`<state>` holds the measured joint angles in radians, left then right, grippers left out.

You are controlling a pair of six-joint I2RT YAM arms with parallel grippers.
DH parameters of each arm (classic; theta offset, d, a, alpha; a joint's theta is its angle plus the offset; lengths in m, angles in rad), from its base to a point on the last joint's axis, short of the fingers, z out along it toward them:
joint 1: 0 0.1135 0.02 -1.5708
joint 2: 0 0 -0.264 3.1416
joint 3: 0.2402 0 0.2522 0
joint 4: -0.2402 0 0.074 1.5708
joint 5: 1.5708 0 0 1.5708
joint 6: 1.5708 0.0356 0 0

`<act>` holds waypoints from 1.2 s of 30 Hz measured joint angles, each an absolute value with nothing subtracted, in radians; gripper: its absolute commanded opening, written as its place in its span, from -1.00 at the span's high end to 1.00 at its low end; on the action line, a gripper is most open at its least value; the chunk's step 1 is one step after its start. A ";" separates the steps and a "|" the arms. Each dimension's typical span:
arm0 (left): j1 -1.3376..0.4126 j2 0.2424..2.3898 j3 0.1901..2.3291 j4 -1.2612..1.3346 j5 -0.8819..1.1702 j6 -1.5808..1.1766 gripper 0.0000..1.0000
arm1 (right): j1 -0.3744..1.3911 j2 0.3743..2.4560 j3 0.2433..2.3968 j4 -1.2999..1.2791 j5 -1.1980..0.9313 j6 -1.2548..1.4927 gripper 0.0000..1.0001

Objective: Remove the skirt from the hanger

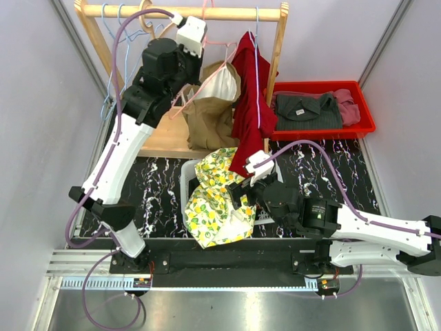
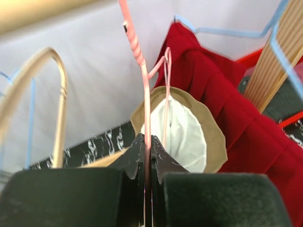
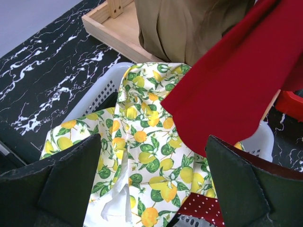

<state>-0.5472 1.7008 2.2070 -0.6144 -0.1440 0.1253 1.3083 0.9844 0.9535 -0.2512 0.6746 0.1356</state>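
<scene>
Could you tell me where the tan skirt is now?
Top view, centre back: the tan skirt hangs on the pink hanger, just left of the red garment.

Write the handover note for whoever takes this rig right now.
Left gripper: shut on the pink wire hanger, just below the wooden rail.
Right gripper: open, holding nothing, above the lemon-print cloth in the white plastic basket.
Khaki skirt with white lining: hanging on that hanger, beside the red garment.
Done: hanger gripped. To do: pull the skirt off it.
</scene>
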 measured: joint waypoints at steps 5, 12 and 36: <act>-0.554 1.649 2.276 -0.634 -0.086 0.167 1.00 | 1.308 0.967 0.953 -0.250 0.700 0.131 -0.99; -0.562 1.441 2.305 -0.717 0.030 0.188 1.00 | 1.308 0.952 0.963 -0.228 0.726 0.084 -0.99; -0.554 1.176 2.442 -0.799 0.375 0.163 1.00 | 1.309 0.825 1.309 -0.172 0.588 -0.101 -0.99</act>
<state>-0.5537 1.1763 2.4424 -0.7994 0.3748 0.1631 1.3090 0.8249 1.3090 -0.1719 0.5877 -0.1013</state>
